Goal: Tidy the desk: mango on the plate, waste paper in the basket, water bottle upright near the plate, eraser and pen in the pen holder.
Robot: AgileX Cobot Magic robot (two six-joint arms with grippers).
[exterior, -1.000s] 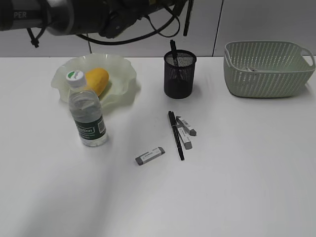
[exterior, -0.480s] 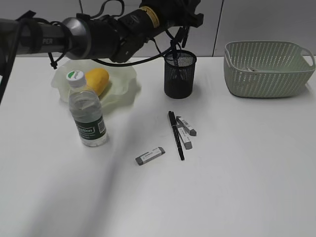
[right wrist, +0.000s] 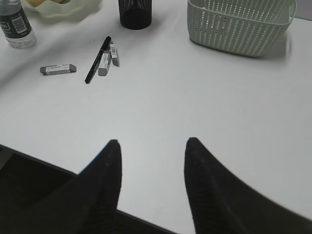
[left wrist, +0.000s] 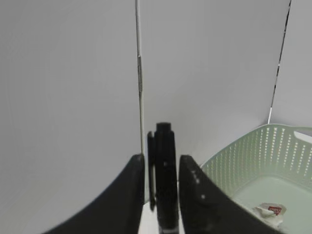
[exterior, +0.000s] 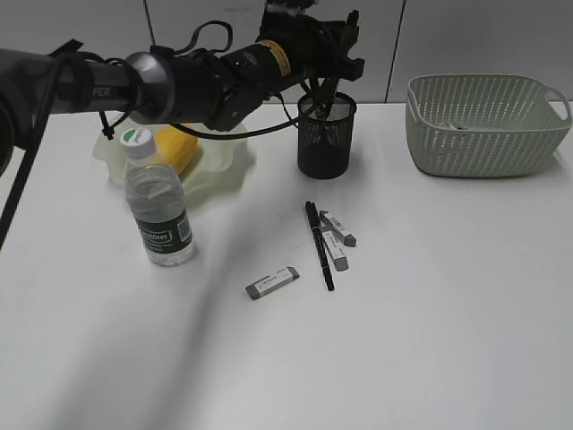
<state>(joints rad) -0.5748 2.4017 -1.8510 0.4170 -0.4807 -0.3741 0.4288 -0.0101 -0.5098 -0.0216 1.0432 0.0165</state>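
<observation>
Left gripper (left wrist: 161, 195) above holder (exterior: 326, 136) near desk (exterior: 430, 313) back edge, jaws narrowly flanking upright pen (left wrist: 165, 175), grip unclear. Right gripper (right wrist: 152, 151) half-open, empty.

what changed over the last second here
The left arm came down toward the pen holder, its end effector now above the rim with a black pen between the fingers. The bottle, mango, loose pen, erasers and basket stayed put.

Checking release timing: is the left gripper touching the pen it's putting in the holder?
Cannot tell. In the left wrist view the pen stands between the left gripper's fingers, but thin slits beside it may be gap or shadow.
</observation>
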